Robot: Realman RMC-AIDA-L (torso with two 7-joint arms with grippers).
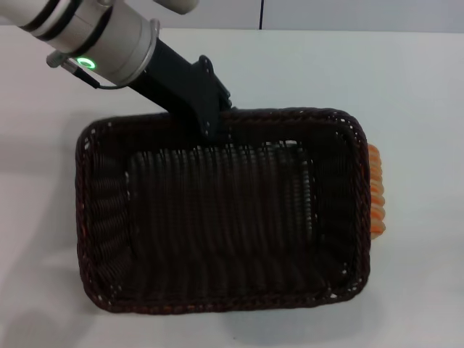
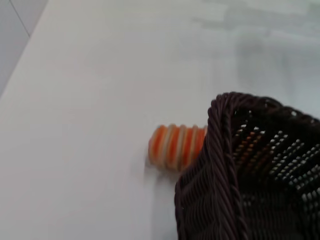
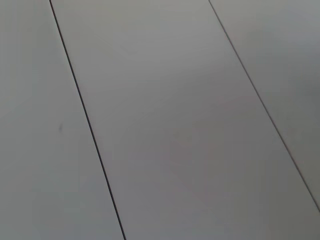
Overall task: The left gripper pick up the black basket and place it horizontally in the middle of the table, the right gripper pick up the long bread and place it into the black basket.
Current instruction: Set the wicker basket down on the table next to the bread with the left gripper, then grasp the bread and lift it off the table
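Observation:
The black basket fills the middle of the head view, long side across, and nothing lies inside it. My left gripper reaches in from the upper left and is shut on the basket's far rim. The long bread lies on the white table just beyond the basket's right end, mostly hidden by the rim. The left wrist view shows a corner of the basket with one end of the bread sticking out beside it. The right gripper is out of view.
Bare white tabletop lies around the basket on all sides. The table's far edge runs along the top of the head view. The right wrist view shows only grey panels with dark seams.

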